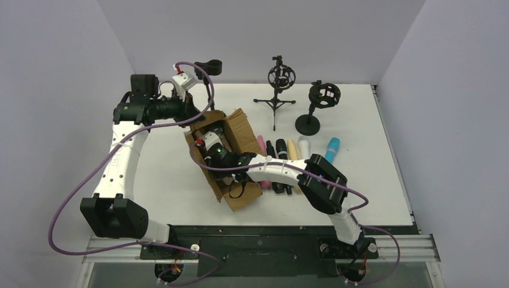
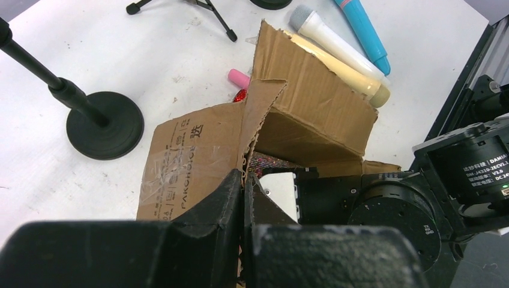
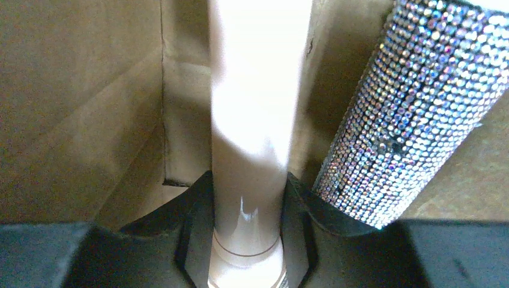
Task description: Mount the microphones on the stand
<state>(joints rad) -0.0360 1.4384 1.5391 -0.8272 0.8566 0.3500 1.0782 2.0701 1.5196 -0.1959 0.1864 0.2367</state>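
Pinching the torn edge of a flap of the cardboard box [image 2: 198, 150], the left gripper [image 2: 245, 180] has its jaws fully closed on the cardboard. Inside the box, the right gripper [image 3: 247, 201] has its jaws partly closed, both fingers pressed against the handle of a pale peach microphone [image 3: 252, 90]. A glittery microphone [image 3: 408, 108] lies just beside it. More microphones [image 1: 293, 148] lie in a row just outside the box, and the stands [image 1: 281, 75] stand beyond it.
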